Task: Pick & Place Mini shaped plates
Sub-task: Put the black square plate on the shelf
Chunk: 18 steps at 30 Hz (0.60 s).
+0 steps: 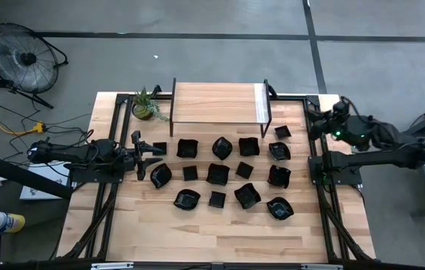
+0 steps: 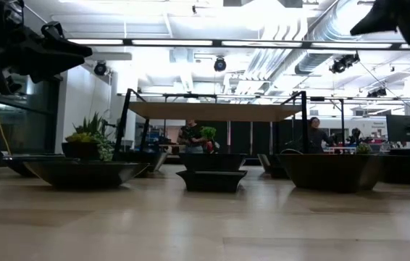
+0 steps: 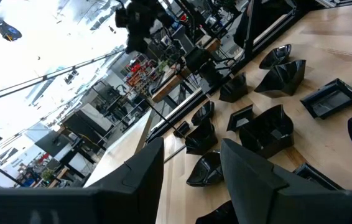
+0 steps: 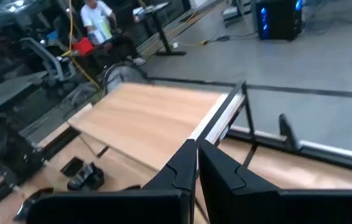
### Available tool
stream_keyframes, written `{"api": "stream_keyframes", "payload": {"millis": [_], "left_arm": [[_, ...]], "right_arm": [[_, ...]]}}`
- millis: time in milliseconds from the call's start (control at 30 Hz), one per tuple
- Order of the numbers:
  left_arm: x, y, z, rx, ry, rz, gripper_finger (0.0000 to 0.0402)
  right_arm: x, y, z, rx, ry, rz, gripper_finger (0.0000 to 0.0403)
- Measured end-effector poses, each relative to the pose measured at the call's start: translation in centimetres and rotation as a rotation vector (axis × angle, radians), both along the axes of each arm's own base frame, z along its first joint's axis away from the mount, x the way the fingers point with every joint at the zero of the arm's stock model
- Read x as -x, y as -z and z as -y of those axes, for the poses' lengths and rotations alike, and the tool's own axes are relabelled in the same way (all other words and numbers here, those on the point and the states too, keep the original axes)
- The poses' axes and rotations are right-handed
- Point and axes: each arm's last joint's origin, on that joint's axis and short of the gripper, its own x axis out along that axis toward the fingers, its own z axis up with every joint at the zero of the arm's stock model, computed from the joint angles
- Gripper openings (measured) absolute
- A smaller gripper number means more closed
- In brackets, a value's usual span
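Several mini shaped plates [image 1: 218, 173], small glossy black dishes, sit flat in loose rows on the middle of the wooden table [image 1: 197, 232]; the left wrist view shows some of them [image 3: 269, 127]. My left gripper [image 1: 151, 155] [image 3: 191, 177] hovers level at the table's left side, open, pointing toward the plates and touching nothing. My right gripper [image 1: 314, 121] [image 4: 198, 158] is raised high over the table's right edge, shut and holding nothing, pointing toward the shelf.
A raised wooden shelf [image 1: 220, 103] on black legs stands at the table's far side. A small potted plant [image 1: 145, 106] is at the far left corner. A fan [image 1: 19, 56] stands on the floor beyond. People [image 2: 190, 135] show in the room behind.
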Motion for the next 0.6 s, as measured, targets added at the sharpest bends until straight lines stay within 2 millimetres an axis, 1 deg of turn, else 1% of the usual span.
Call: {"api": "stream_keyframes", "payload": {"millis": [133, 300, 433, 600], "left_arm": [[0.0, 0.0, 0.0, 0.0, 0.0, 0.0, 0.0154], [0.0, 0.0, 0.0, 0.0, 0.0, 0.0, 0.0154], [0.0, 0.0, 0.0, 0.0, 0.0, 0.0, 0.0154], [0.0, 0.0, 0.0, 0.0, 0.0, 0.0, 0.0154]], "right_arm": [[0.1, -2.4, 0.0, 0.002, 0.015, -0.054, 0.0012], [-0.5, -5.5, 0.2, -0.036, 0.078, -0.162, 0.0012], [-1.1, -7.7, 0.6, -0.111, 0.141, -0.277, 0.0012], [-1.8, -9.8, 1.4, -0.205, 0.183, -0.404, 0.0012]]}}
